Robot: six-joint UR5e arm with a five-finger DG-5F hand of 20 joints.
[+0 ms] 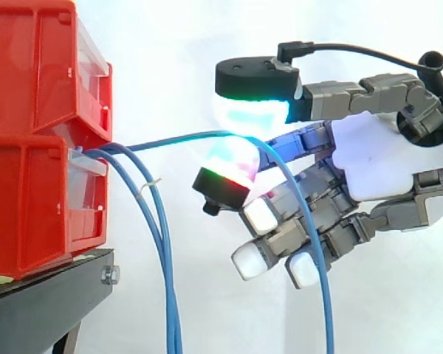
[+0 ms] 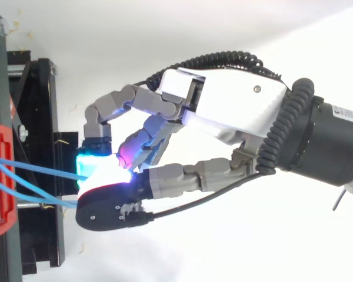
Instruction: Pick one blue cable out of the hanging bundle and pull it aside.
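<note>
Blue cable [image 1: 177,138] is pinched in the hand [image 1: 387,158] beside red bins [image 1: 29,110] on a black stand [image 1: 44,302].

In the side view we are seeing two red bins [image 1: 29,206] sitting stacked at the left edge, on a black stand [image 1: 44,302] in the lower left corner. A silver bolt [image 1: 111,275] is showing at its end, and a white curtain [image 1: 207,29] is hanging behind.
</note>
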